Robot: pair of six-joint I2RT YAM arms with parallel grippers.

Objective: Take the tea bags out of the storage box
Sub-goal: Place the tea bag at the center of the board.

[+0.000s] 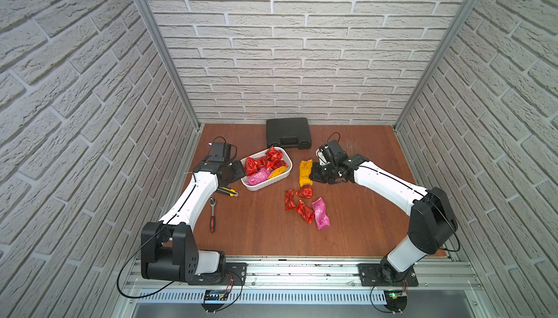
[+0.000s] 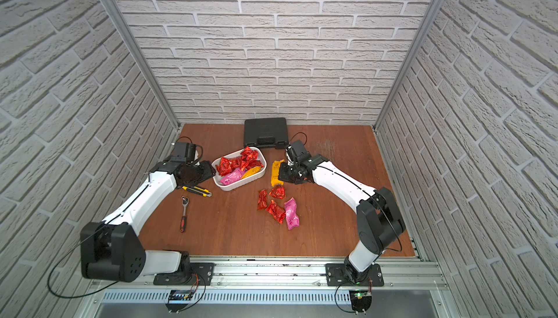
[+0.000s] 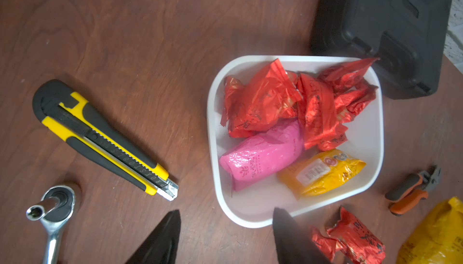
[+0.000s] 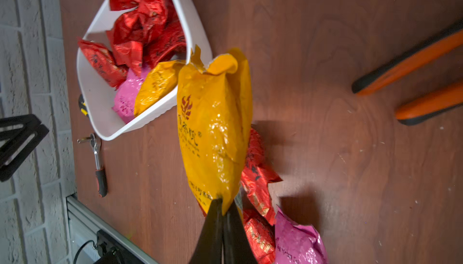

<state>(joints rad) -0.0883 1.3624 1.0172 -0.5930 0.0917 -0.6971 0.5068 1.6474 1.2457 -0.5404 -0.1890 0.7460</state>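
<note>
right pincer (image 4: 224,202): pinching one end of the yellow tea bag (image 4: 213,124), just right of the storage box (image 4: 100,104)
left pincer (image 3: 226,211): spread, empty, just left of the storage box

Tea bags (image 1: 262,165) lie in the storage box (image 1: 271,182); case (image 1: 287,130) behind it.

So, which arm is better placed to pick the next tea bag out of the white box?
Left. The left pincer is open and empty at the storage box rim; the right pincer is shut on a yellow tea bag outside the box.
</note>
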